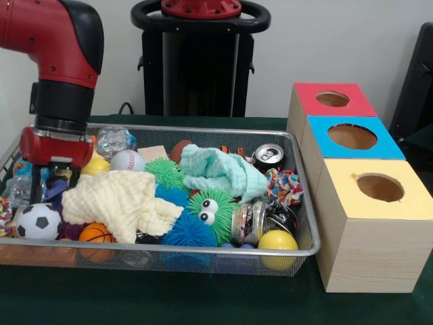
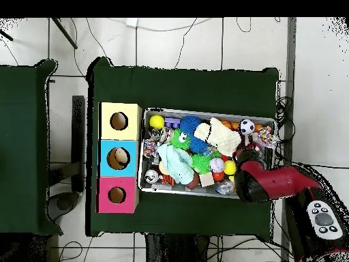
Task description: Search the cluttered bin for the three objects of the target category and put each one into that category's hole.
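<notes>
From the front, the wire bin (image 1: 298,252) sits on the green bench (image 1: 203,305), and the claw (image 1: 51,186) dips into its left end, just above the soccer ball (image 1: 38,221). Whether it grips anything cannot be told. From overhead, the claw (image 2: 253,154) hangs over the bin's (image 2: 204,111) right end, far from the three boxes (image 2: 120,157).

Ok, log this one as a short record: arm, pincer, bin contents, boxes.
arm: lowered into left end of wire mesh bin in front view
pincer: down among the clutter, open
contents: soccer ball, mini basketball, baseball, cream cloth, mint cloth, soda can
boxes: red, blue, yellow, one hole each
</notes>
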